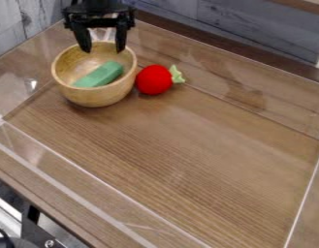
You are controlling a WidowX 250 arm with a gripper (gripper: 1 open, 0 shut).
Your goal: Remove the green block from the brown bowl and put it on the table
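Hovering over the far rim of the brown bowl (94, 77) — gripper (102, 39) pointing straight down, jaws spread wide, nothing between them, fingertips clear of the wood. Lying inside the bowl, toward the 6 o'clock side of its floor — the green block (102, 74), flat, tilted along the curved wall, long axis running roughly from 8 o'clock to 2 o'clock. Resting just beside the bowl at its 3 o'clock — a red strawberry toy (152, 79), leaves pointing away from the bowl, apparently touching or nearly touching the wall; exact contact not discernible. Stretching bare toward 5 o'clock and 6 o'clock — the table (188, 165), ringed by low clear walls.

Judging the step in hand: lining up for the pick, extraction not yet begun, block untouched.

Judging the next move: shifting slightly toward 6 o'clock to centre over the block, turning the jaws across its narrow width, descending inside the rim without striking the thick wall, closing on the bar, lifting clear of the rim, then carrying toward open wood at 5 o'clock — keeping away from the red toy.
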